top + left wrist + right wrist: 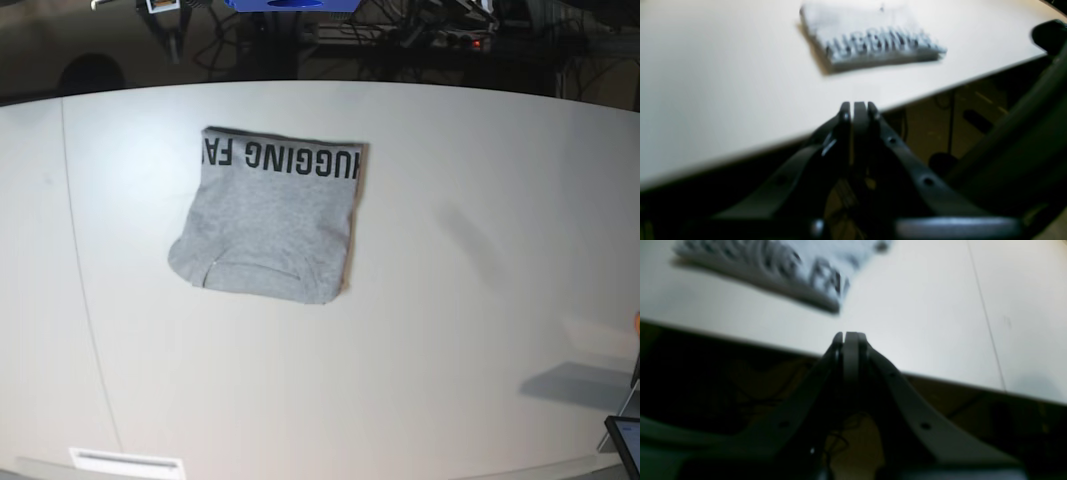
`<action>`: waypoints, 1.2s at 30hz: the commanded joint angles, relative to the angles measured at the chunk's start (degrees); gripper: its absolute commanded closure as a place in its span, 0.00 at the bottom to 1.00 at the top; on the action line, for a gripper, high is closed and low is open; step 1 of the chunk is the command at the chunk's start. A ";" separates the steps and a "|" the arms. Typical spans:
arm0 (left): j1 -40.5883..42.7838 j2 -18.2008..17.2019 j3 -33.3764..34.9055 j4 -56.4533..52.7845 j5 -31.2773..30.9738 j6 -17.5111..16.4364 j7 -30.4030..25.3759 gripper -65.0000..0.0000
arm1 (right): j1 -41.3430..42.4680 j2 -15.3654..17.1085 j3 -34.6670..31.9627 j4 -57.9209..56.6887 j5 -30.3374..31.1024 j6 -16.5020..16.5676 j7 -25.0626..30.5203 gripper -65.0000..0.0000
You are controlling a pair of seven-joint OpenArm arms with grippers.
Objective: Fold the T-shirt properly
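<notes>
Both grippers pressed together, holding nothing — left gripper (855, 107) and right gripper (847, 336) sit off the surface (450, 300) edge. T-shirt (268, 218) lies folded mid-surface, lettering strip up — keep clear, only square a stray edge if needed.

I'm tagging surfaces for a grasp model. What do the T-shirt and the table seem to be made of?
T-shirt: soft knit fabric, likely cotton jersey; heathered grey, matte, with limp folded layers and black printed lettering. Table: smooth, pale, hard top with a faint sheen, probably laminate; a thin seam line crosses it. Neither can be confirmed by look alone.
</notes>
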 commanded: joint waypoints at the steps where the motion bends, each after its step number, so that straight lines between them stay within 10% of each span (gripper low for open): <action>1: 1.04 -0.30 -0.03 -1.07 -0.69 0.02 -2.73 0.98 | -1.34 0.30 0.61 -0.29 -0.01 -0.91 1.62 1.00; 8: 0.60 -0.38 -0.03 -11.36 -0.60 0.02 -3.44 0.99 | 0.42 -0.14 0.17 -13.48 -0.01 -1.35 -0.49 1.00; 17: -11.27 0.14 5.33 -29.82 -0.69 0.02 15.55 0.99 | 23.54 -0.49 0.08 -46.10 0.17 -0.91 -29.76 1.00; 26: -30.26 3.48 13.86 -57.60 -0.86 0.11 39.38 0.99 | 53.35 -1.02 0.52 -95.59 0.17 13.07 -30.38 1.00; 32: -45.73 7.79 13.33 -78.43 -1.39 1.34 49.84 0.99 | 60.29 -0.84 0.17 -98.58 -0.01 14.74 -30.73 1.00; 36: -49.60 9.37 13.33 -79.58 -1.39 8.64 54.85 0.99 | 61.78 -0.14 -0.01 -98.58 -0.18 15.18 -30.64 1.00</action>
